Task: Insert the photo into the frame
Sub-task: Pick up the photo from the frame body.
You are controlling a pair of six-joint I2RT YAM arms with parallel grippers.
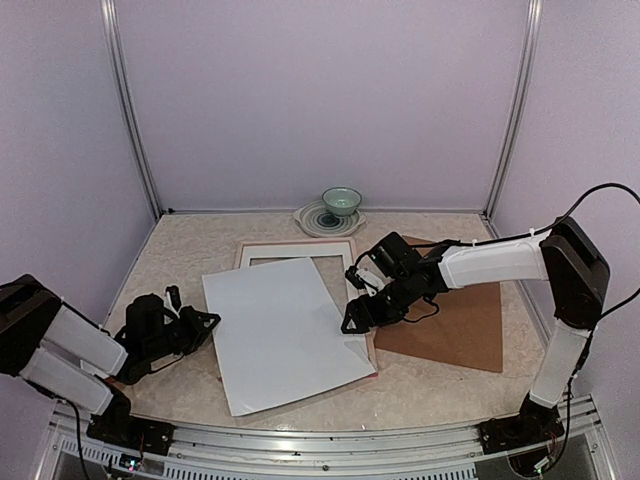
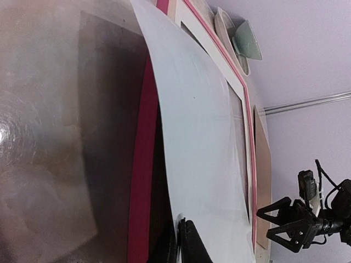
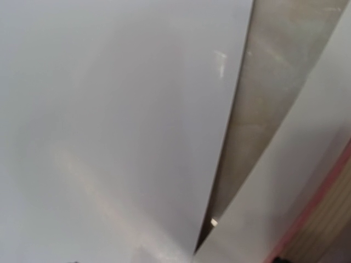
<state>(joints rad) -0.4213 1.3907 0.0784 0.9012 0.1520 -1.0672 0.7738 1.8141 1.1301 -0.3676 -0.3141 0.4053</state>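
The photo (image 1: 285, 330) lies print side down, its white back up, skewed over the frame (image 1: 374, 358), whose pink edge shows at the lower right. My left gripper (image 1: 208, 320) is shut on the photo's left edge (image 2: 203, 137) and holds it slightly above the pink rail (image 2: 142, 164); its fingers (image 2: 189, 246) pinch the sheet. My right gripper (image 1: 350, 318) sits at the photo's right edge; in the left wrist view it (image 2: 263, 222) looks open. The right wrist view shows the white back (image 3: 109, 109) and a pink rail (image 3: 318, 203); its fingers are out of view.
A white mat (image 1: 295, 253) lies in the frame under the photo. Brown hardboard backing (image 1: 455, 320) lies to the right under my right arm. A green bowl (image 1: 341, 202) stands on a plate (image 1: 310, 218) by the back wall.
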